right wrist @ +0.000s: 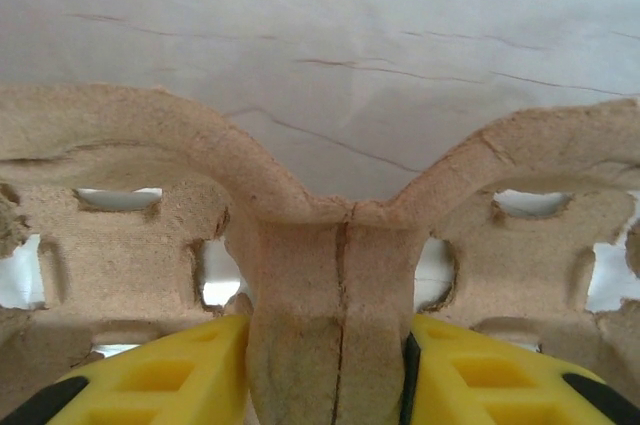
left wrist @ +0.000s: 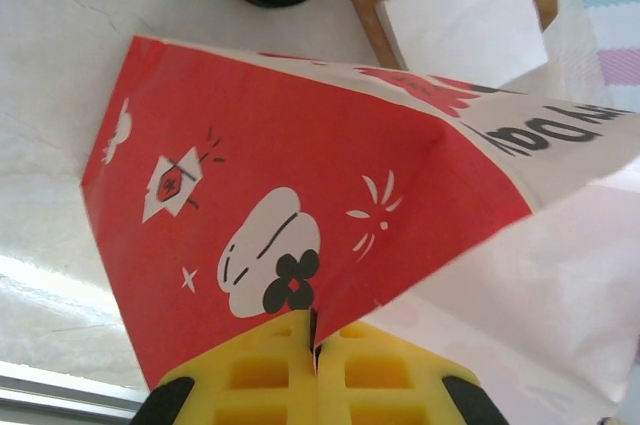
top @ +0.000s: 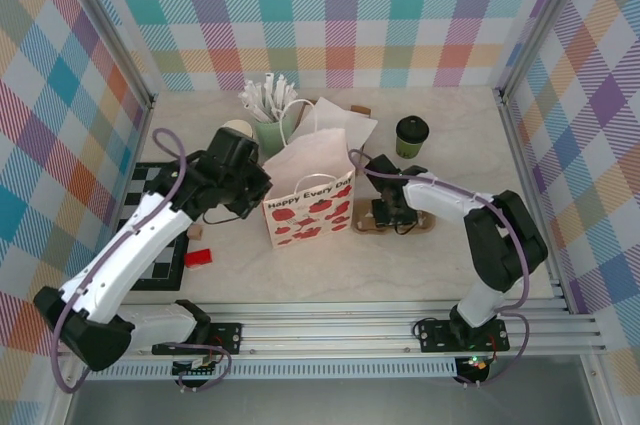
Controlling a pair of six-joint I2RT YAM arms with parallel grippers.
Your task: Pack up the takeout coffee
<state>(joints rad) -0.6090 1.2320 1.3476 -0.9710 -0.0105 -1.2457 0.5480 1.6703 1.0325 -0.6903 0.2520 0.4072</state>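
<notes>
Left gripper (left wrist: 313, 335) pinches the rim of the paper bag (top: 310, 200). Right gripper (right wrist: 335, 355) clamps the centre ridge of the pulp carrier (right wrist: 120, 235); the takeout coffee (top: 411, 133) stands apart at its twelve o'clock.

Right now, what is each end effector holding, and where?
Left end effector pinches the paper bag at its edge; right end effector clamps the cup carrier by its centre ridge.

Pale marble table (top: 300, 270), paper bag (top: 310, 207), pulp tray (top: 428, 224), takeout coffee (top: 411, 135), checkered mat (top: 168, 267)
</notes>
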